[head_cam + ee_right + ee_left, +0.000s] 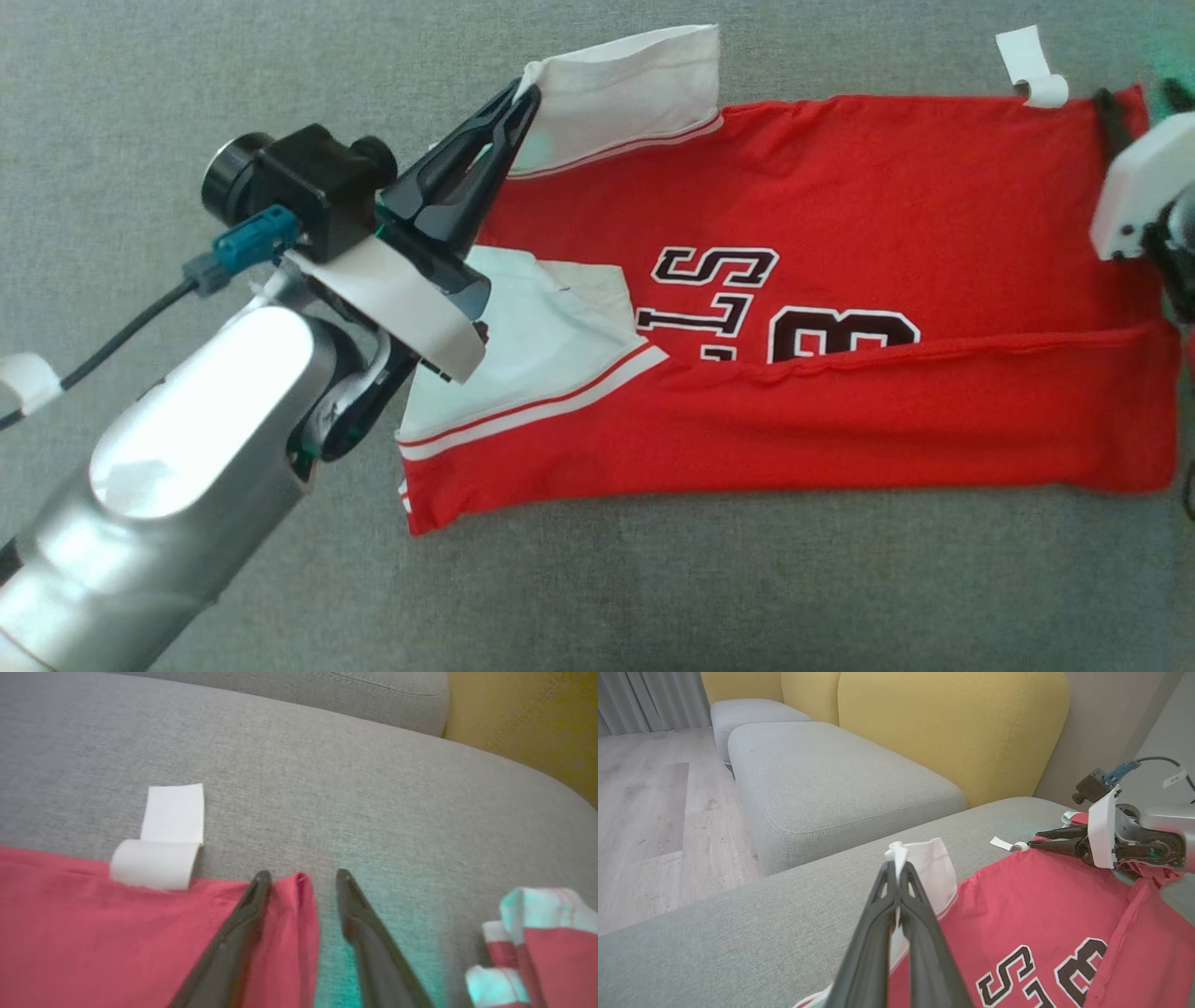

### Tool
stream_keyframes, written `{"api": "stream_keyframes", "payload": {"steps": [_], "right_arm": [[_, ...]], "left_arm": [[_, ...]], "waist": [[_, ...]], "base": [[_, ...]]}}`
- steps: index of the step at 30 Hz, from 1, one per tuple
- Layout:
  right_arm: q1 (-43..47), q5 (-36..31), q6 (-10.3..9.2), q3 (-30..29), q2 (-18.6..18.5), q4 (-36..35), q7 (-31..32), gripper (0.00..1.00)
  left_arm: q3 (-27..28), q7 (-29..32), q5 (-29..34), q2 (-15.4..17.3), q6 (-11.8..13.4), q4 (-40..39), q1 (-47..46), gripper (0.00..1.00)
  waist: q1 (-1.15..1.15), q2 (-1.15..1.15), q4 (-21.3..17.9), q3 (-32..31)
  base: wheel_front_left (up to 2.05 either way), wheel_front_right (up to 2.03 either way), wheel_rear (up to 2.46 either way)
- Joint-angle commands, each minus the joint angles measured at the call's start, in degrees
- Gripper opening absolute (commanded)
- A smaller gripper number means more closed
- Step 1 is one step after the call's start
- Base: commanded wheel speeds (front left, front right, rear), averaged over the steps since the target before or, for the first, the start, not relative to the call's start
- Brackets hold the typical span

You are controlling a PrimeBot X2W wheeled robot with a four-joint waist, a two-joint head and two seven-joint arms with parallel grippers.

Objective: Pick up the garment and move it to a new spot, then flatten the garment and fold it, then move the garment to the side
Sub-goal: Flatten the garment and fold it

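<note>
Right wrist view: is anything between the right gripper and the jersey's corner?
Nothing visible. A red corner of the jersey lies between the open fingers of the right gripper; the white label sits off to one side, outside them.

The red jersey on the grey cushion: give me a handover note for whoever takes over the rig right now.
Left gripper: shut on the tip of the far white sleeve.
Right gripper: open, jaws either side of a ridge of red cloth at the hem corner, not clamped.
Jersey: spread across the grey cushion, near long edge folded up over the print.
Done: laid out flat, first lengthwise fold made.
Left: probably fold the far side in, fold again, then move it aside.
</note>
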Motion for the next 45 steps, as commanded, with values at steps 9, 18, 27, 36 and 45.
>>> {"api": "stream_keyframes", "payload": {"steps": [9, 18, 27, 36, 45], "right_arm": [[-1.74, 7.11, -0.04, 6.09, 0.83, -0.33, -2.46, 0.00], [-5.54, 16.55, -0.04, 7.40, 3.00, -4.98, -7.49, 0.00], [-11.69, 21.59, -0.04, 8.66, 4.66, -7.95, -11.94, 0.00], [-16.32, 23.15, -0.04, 9.20, 5.98, -3.77, -17.36, 0.00], [-10.63, 29.14, -0.04, 13.09, 2.97, -1.22, -15.98, 0.00]], "left_arm": [[4.46, -0.53, -0.31, 3.88, 0.96, 6.26, -3.47, 0.00], [6.92, -4.29, 1.63, 5.53, -0.51, 14.26, -9.34, 0.00], [7.30, -7.14, 5.63, 5.18, -3.17, 25.35, -20.25, 0.00], [6.15, -13.32, 8.09, 0.28, -5.90, 37.10, -27.89, 0.00], [3.00, -13.26, 5.15, -2.18, -8.79, 40.46, -21.90, 0.00]], "waist": [[0.00, 0.00, -2.54, -3.50], [0.00, 0.00, -5.40, -5.47], [0.00, 0.00, -7.67, -2.83], [0.00, 0.00, -7.67, -1.39], [0.00, 0.00, -4.96, -5.49]], "base": [[0.00, 0.00, 0.00], [0.00, 0.00, 0.00], [0.00, 0.00, 0.00], [0.00, 0.00, 0.00], [0.00, 0.00, 0.00]]}}
